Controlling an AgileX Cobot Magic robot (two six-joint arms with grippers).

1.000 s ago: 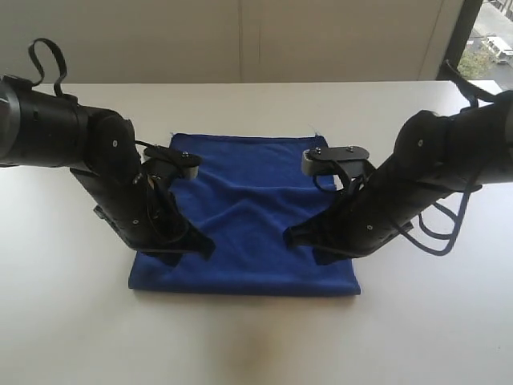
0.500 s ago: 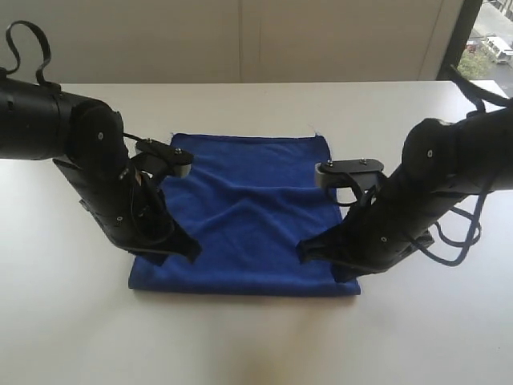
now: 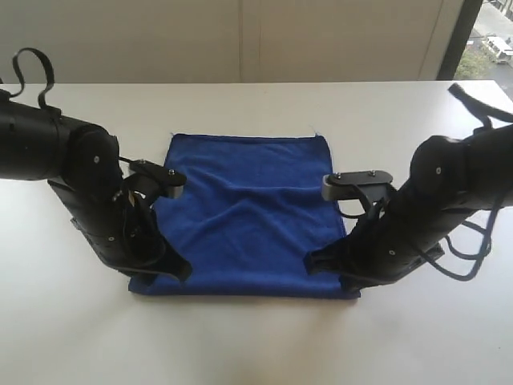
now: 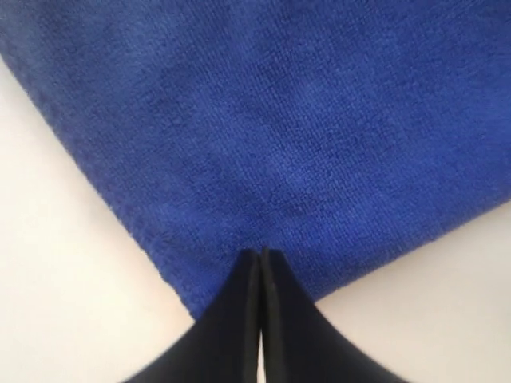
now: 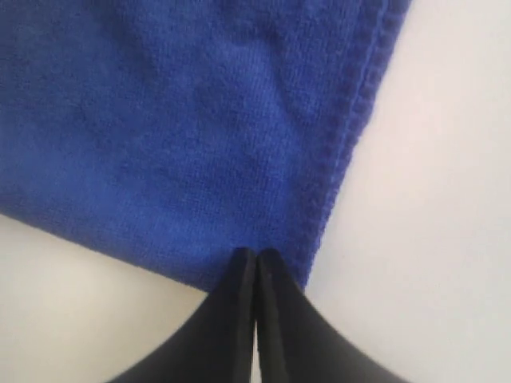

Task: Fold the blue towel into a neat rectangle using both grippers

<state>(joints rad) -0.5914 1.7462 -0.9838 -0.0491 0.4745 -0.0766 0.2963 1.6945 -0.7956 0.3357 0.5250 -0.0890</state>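
The blue towel (image 3: 248, 200) lies flat on the white table as a rectangle, with a soft crease across its middle. My left gripper (image 3: 181, 271) is shut, its tips resting on the towel's near left corner. My right gripper (image 3: 311, 263) is shut too, tips down at the near right corner. In the left wrist view the closed jaws (image 4: 261, 255) touch the towel (image 4: 303, 120) just inside its corner, with no cloth between them. The right wrist view shows the same: closed jaws (image 5: 257, 255) on the towel (image 5: 160, 120) beside its stitched hem (image 5: 355, 120).
The white table (image 3: 256, 345) stretches around the towel on all sides. A pale wall runs behind the table's far edge, and a window (image 3: 490, 40) shows at the far right. Black cables loop off both arms.
Both arms have drawn outward and toward the near edge, their shut tips sliding a little way closer to the towel's near corners. The towel has stayed flat in place.
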